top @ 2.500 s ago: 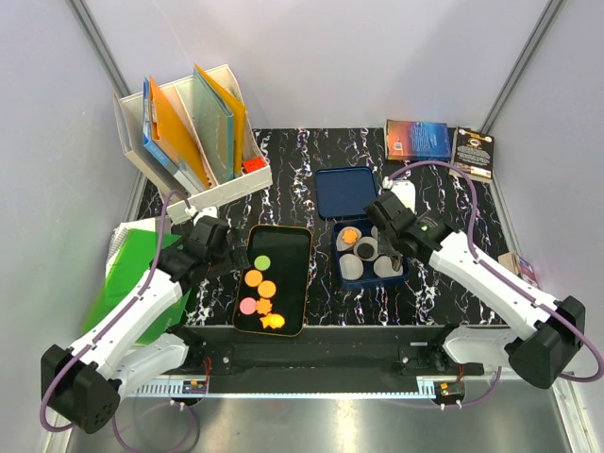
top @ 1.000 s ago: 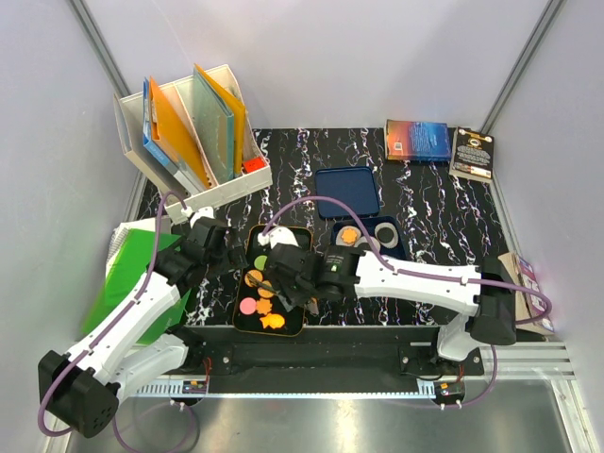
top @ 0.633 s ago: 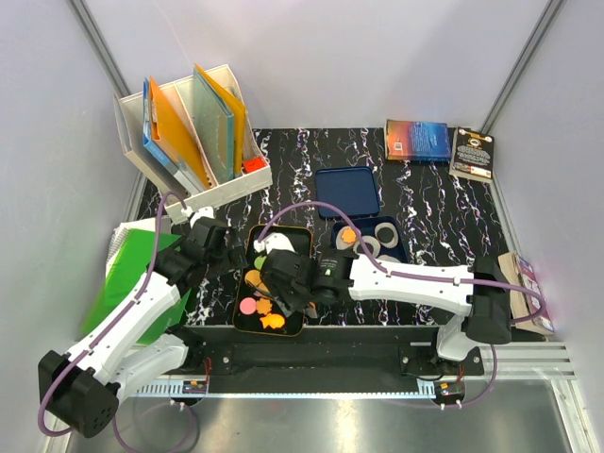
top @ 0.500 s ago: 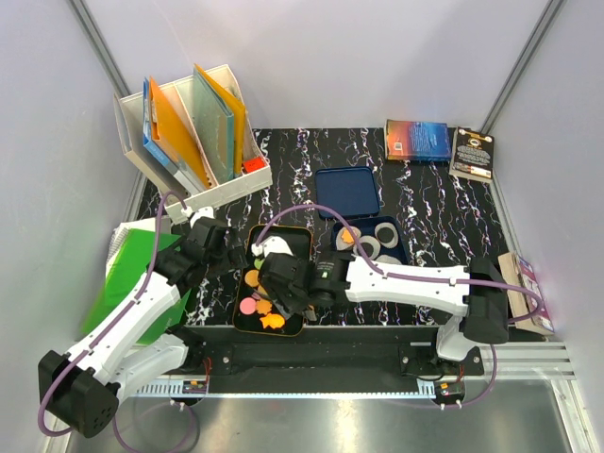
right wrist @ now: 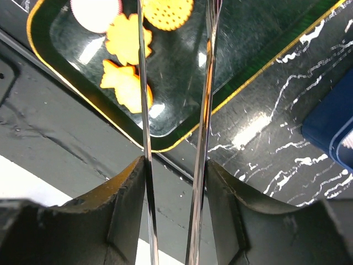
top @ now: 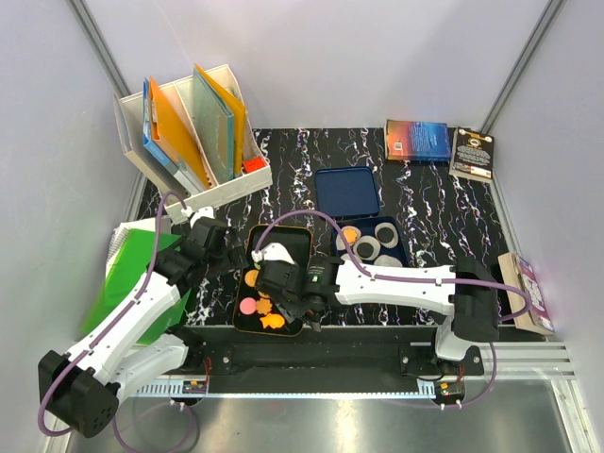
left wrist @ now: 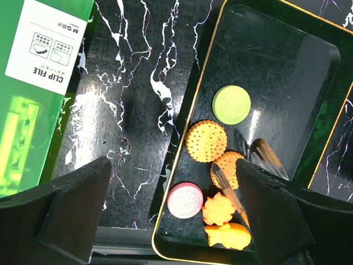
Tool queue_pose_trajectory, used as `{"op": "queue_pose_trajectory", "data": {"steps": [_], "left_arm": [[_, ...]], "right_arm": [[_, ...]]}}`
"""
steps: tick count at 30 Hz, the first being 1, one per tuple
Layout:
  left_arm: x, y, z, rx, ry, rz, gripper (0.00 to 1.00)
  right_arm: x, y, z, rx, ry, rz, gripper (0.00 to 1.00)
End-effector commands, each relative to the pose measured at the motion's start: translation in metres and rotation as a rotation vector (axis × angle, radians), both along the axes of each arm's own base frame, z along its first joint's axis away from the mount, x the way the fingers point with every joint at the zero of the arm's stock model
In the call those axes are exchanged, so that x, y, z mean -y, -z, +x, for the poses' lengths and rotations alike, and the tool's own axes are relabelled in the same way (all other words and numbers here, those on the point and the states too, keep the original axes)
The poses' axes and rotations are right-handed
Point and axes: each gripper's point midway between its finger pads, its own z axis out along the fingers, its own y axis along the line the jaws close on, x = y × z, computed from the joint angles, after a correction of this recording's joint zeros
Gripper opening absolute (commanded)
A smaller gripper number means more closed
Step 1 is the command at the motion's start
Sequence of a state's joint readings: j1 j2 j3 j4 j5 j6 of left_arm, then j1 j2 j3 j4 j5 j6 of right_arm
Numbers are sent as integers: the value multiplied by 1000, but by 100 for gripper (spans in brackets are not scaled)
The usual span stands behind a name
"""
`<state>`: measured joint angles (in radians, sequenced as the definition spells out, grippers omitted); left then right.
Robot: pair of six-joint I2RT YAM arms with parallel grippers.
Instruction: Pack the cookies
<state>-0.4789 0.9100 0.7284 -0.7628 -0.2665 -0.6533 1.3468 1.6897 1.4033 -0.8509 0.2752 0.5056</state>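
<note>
From above, your right gripper (top: 286, 294) hangs over the black tray (top: 300, 243), jaws apart. The cookies (top: 249, 306) lie toward the tray's 7 o'clock corner.

Left wrist: your left gripper (left wrist: 172, 164) is spread wide, with the cookies at 4 o'clock.

Right wrist: the tongs held in the fingers (right wrist: 144, 83) straddle a round orange cookie (right wrist: 168, 11) at 12 o'clock.

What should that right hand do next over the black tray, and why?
Probably close the right hand's tongs on the round orange cookie. Their open arms appear to straddle that cookie in the black tray, so a gentle pinch should grip it for lifting.
</note>
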Motion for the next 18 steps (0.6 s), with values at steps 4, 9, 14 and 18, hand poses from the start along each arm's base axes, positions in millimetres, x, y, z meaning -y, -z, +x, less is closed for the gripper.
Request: {"op": "queue_pose_trajectory", "data": {"steps": [4, 9, 14, 18], "left_arm": [[3, -12, 8, 43, -6, -11, 99], [3, -12, 8, 44, -5, -12, 99], [3, -13, 8, 48, -6, -13, 99], [2, -14, 8, 52, -7, -16, 99]], "right_arm": [[13, -20, -1, 20, 48, 22, 51], [7, -26, -11, -2, 25, 43, 56], [-3, -25, -20, -5, -14, 28, 57], [-9, -18, -26, -12, -37, 4, 57]]}}
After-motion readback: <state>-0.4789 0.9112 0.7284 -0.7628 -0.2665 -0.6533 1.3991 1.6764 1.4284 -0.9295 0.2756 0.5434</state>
